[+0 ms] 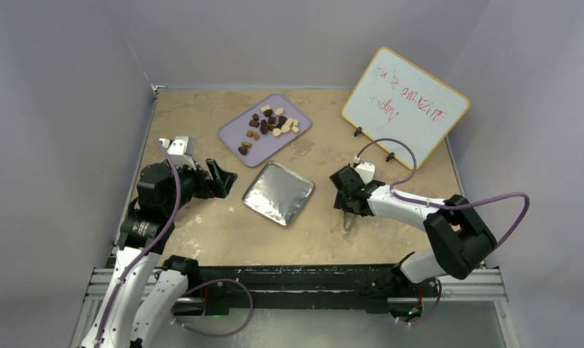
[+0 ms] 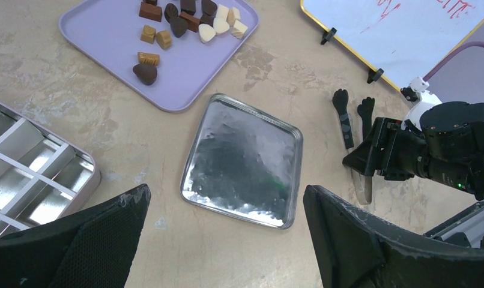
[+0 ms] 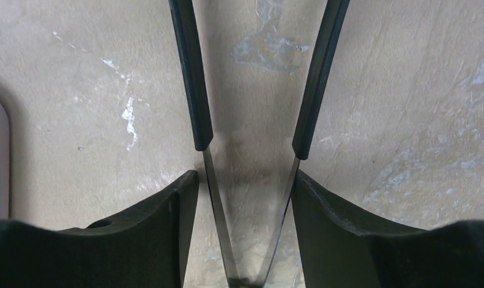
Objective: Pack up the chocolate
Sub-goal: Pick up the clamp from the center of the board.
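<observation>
The chocolate lies as several small dark, caramel and cream pieces on a lilac tray at the back. My left gripper hovers open over the table near a shiny silver square, holding nothing. My right gripper points down around a pair of black-handled metal tongs lying on the table. Its right finger touches one tong arm; a thin gap shows at the other.
A silver tin with divided compartments sits at the left, under my left arm. A yellow-framed whiteboard stands at the back right. Walls enclose the table on three sides.
</observation>
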Controlling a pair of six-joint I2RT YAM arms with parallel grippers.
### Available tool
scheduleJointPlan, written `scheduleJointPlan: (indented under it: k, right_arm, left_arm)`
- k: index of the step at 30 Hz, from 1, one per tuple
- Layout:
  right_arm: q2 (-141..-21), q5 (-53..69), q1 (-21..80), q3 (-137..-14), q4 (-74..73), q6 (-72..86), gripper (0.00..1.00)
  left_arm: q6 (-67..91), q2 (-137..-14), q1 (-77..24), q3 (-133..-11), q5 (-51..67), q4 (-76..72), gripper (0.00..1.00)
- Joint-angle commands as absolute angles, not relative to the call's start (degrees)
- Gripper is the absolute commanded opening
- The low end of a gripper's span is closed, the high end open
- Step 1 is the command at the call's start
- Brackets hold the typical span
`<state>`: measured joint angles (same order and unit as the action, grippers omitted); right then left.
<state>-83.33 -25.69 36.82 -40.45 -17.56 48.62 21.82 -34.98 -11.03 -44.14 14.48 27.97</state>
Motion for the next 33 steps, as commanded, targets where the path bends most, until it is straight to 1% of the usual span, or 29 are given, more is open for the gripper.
scheduleJointPlan:
  k: [1,5,8,11,19,22,24,28,33]
  right_arm:
    - [-86.3,-27.9,36.8,-39.1,-17.0,50.0,0.59]
    - [-86.0,-28.2,36.8,-37.7,-15.1,50.2,0.58]
    - [-86.3,-28.5,36.8,-37.9,-15.4,50.4,0.63]
    - [-86.6,-29.2,36.8,-38.5,-16.1,50.3,0.63]
    - [-84.7,-31.1,36.8,-39.2,-17.3,49.1,0.46]
    - [-81.6,-29.2,37.0,-39.8,-18.3,47.4,0.4]
    - [-78.4,-28.2,37.3,-40.0,-19.0,45.8,0.38]
    - [-72.2,-23.5,37.5,-40.4,-19.0,39.5,0.38]
    - [-66.1,-12.8,37.8,-41.4,-17.0,29.7,0.38]
  left_arm:
    - [20.9,-35.3,-11.3,-45.6,13.7,27.1,0.97]
    - [20.8,-35.0,-11.4,-45.7,13.4,27.2,0.97]
    - [20.8,-34.6,-11.3,-45.5,13.4,27.1,0.97]
    - [20.8,-34.8,-11.4,-45.5,13.6,27.2,0.97]
    - [21.2,-35.0,-11.4,-45.4,13.5,27.2,0.97]
    - [21.4,-35.0,-11.4,-45.5,12.4,27.4,0.97]
    - [21.7,-34.9,-11.4,-45.5,11.9,27.4,0.96]
    - [22.0,-35.1,-11.4,-45.5,11.7,27.3,0.96]
    - [22.9,-36.0,-11.4,-45.4,12.1,26.5,0.95]
